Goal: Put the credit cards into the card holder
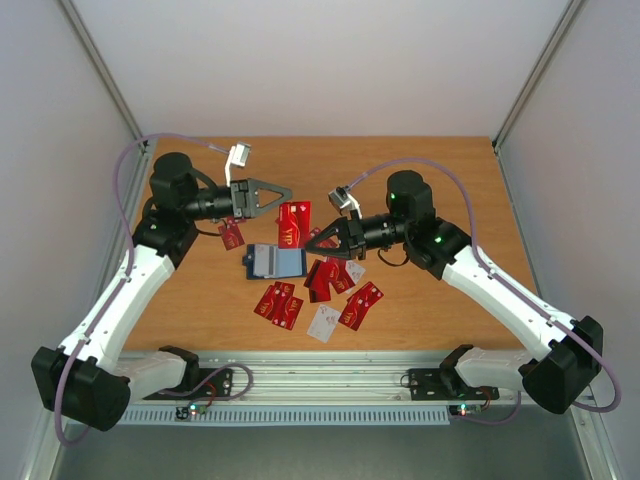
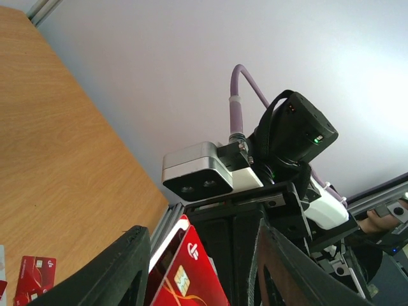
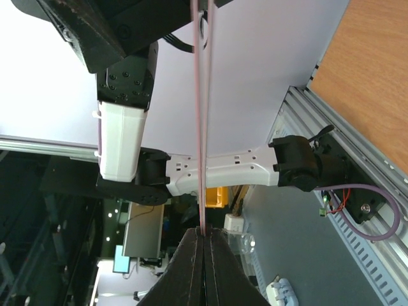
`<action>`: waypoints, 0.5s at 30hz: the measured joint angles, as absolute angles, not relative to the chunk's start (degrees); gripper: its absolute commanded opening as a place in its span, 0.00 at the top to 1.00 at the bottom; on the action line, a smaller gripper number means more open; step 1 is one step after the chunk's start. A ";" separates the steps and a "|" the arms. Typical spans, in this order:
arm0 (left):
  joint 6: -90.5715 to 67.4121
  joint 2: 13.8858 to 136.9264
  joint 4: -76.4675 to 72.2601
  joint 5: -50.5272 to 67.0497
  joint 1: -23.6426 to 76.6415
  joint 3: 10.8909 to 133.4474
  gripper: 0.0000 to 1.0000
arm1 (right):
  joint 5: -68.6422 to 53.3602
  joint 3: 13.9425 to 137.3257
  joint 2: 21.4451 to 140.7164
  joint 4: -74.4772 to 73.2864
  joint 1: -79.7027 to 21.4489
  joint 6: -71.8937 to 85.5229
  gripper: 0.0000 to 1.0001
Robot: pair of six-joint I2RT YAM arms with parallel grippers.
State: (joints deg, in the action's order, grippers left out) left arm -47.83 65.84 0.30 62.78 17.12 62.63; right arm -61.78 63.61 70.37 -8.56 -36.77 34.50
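Surface: wooden surface (image 1: pixel 450 200) with pale walls around it; both arms reach toward its middle.
Right end effector (image 3: pixel 204 237): I see its fingers pressed shut on a red card (image 1: pixel 293 222), which is held flat above the surface.
Left end effector (image 2: pixel 197 271): fingers apart, with the same card's far end between them. I cannot tell whether they pinch it.
Card holder (image 1: pixel 273 261): lying open on the surface, pale blue inside, near the held card.
Loose cards (image 1: pixel 330 278): red ones and a white card (image 1: pixel 325 322), scattered on the surface beside the holder.
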 measured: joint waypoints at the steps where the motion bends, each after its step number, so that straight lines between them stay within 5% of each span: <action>1: -47.53 65.84 0.64 62.78 17.17 62.63 0.52 | -61.80 63.70 70.39 -8.54 -36.82 34.50 0.99; 15: -43.59 65.84 4.54 62.65 17.43 62.46 0.52 | -61.82 64.73 70.57 -8.23 -37.19 34.87 0.99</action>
State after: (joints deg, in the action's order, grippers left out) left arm -43.59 65.84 4.54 62.65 17.43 62.46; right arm -61.82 64.73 70.57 -8.23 -37.19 34.87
